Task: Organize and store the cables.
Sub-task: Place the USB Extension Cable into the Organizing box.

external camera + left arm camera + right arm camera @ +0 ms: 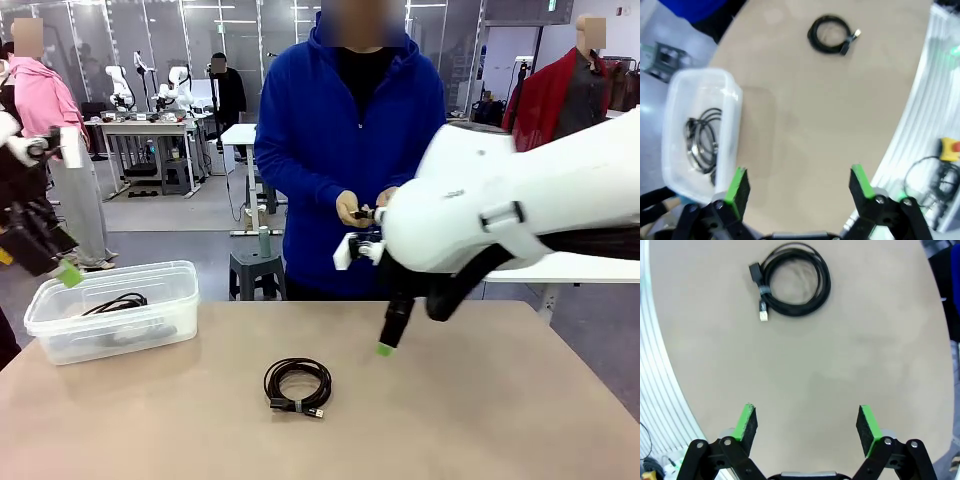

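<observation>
One of the cables, a black coil (297, 386) with small plugs, lies on the tan table (480, 400) near its middle. It also shows in the left wrist view as a coil (830, 34) and in the right wrist view as a coil (792, 280). Another coiled cable (115, 303) (702, 142) lies inside the clear plastic box (120, 335) (702, 75) at the table's left. My right gripper (388, 342) (808, 422) hangs open above the table, to the right of the loose coil. My left gripper (62, 268) (799, 185) is open and empty, raised near the box.
A person in a blue hoodie stands at the far side, both hands (360, 212) together on something small and dark. My right arm's white body (500, 210) covers the right part of the front view. A grey stool (256, 270) stands behind the table.
</observation>
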Controlling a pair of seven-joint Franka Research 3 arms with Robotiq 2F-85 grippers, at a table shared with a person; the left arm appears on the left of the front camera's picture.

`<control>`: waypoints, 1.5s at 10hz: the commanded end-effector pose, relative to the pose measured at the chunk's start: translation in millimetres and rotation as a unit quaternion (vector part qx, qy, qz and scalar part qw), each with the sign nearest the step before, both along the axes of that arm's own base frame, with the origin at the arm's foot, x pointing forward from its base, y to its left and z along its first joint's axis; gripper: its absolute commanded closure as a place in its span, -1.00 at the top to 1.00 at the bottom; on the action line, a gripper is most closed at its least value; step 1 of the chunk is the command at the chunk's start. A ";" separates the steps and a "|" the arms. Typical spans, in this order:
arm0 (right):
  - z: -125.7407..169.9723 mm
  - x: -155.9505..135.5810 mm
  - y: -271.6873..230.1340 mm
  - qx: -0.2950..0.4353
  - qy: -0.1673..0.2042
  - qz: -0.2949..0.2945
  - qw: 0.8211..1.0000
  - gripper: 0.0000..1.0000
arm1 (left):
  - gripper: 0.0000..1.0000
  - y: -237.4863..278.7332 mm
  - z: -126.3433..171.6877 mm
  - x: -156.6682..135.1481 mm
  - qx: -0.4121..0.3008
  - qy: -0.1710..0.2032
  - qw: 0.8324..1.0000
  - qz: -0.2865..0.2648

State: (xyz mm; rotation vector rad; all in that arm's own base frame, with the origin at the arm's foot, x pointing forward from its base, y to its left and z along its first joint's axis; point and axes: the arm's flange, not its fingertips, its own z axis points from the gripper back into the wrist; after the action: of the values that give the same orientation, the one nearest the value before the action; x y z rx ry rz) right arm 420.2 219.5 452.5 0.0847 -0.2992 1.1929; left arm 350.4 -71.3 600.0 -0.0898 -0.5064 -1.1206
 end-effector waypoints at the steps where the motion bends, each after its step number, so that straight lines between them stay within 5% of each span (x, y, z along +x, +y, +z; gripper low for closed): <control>1: -5.9 -17.7 -29.8 0.028 -0.013 0.005 1.000 1.00 | 1.00 -16.5 12.0 16.7 0.016 0.009 1.000 -0.014; 5: -1.9 -13.4 -72.0 0.061 -0.019 -0.027 0.998 1.00 | 1.00 -37.8 7.4 20.2 0.025 0.022 0.999 -0.031; 8: 3.7 -15.9 -95.5 0.075 -0.038 -0.041 0.996 1.00 | 1.00 -53.0 0.2 21.2 0.036 -0.002 0.996 -0.076; 15: 24.7 -51.2 -161.5 0.127 -0.097 -0.106 0.981 1.00 | 1.00 -140.4 -62.3 26.8 0.050 -0.049 0.977 -0.200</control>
State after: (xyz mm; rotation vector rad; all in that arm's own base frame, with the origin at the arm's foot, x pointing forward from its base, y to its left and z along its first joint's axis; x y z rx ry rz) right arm 383.2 64.5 487.5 0.1354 -0.5629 0.9544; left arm 373.8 -209.4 542.0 -0.0235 -0.4957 -1.5268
